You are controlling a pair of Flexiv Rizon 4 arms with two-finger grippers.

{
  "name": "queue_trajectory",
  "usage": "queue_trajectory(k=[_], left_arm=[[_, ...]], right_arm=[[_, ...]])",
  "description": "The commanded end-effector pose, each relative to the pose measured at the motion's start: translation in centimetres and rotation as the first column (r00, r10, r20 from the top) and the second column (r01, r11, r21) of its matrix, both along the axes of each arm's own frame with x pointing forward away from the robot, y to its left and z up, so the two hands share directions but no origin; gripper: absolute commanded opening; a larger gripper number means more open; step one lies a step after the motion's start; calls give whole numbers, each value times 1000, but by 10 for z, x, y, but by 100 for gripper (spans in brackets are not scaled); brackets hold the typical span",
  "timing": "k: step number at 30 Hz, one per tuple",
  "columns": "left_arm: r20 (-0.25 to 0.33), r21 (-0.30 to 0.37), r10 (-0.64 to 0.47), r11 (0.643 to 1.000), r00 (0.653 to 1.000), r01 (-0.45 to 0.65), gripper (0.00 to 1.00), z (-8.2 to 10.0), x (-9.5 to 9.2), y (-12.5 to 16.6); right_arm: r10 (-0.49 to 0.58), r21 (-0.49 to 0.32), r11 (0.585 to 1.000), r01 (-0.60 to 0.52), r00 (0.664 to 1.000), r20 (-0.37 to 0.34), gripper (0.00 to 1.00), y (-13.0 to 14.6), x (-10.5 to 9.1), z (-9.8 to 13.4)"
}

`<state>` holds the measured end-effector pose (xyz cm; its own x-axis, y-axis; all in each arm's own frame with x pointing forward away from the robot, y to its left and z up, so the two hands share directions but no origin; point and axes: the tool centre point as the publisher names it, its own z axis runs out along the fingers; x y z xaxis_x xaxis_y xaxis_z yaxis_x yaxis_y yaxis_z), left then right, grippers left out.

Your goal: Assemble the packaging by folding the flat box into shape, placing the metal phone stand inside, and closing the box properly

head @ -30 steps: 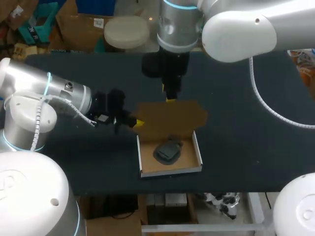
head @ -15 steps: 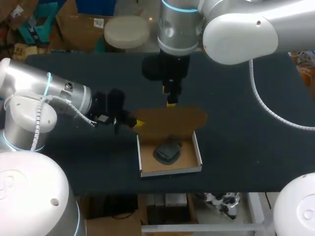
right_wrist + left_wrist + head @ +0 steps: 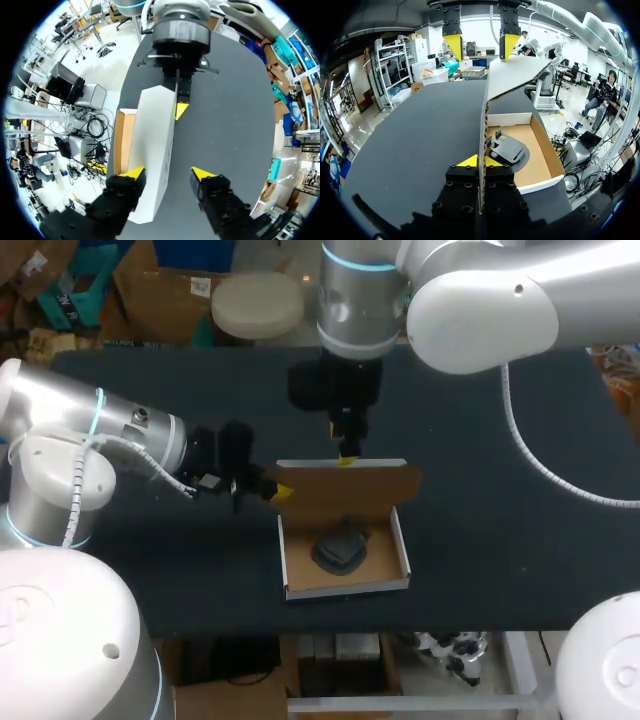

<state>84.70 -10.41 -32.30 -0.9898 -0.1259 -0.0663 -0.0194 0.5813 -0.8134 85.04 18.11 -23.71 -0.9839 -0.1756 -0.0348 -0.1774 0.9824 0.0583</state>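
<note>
1. The brown cardboard box [image 3: 300, 578], white outside, sits open on the middle of the bench [image 3: 500, 540], its lid [image 3: 345, 483] standing upright.
2. A dark metal phone stand [image 3: 340, 546] lies inside.
3. The left gripper [image 3: 480, 161] has its fingers pinched on the lid's side edge.
4. The right gripper [image 3: 167, 174] holds its fingers apart, straddling the lid's top edge.

From the right wrist the raised lid [image 3: 155, 145] hides the phone stand [image 3: 340, 548] and most of the box [image 3: 125, 137], leaving only a brown strip visible.
</note>
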Motion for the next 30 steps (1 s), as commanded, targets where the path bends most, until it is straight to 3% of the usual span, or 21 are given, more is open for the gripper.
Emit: queue_trajectory(k=[1, 15, 30], left_arm=[[-2, 1, -1, 1000, 1000, 1, 0, 1, 1, 0], [-2, 1, -1, 1000, 1000, 1, 0, 1, 1, 0], [-2, 1, -1, 1000, 1000, 1, 0, 1, 1, 0]], right_arm=[[-2, -8, 1000, 2, 1000, -6, 60, 1, -2, -3], [-6, -13, 1000, 6, 1000, -3, 60, -2, -11, -1], [-32, -60, 998, 33, 999, 7, 58, 0, -9, -13]])
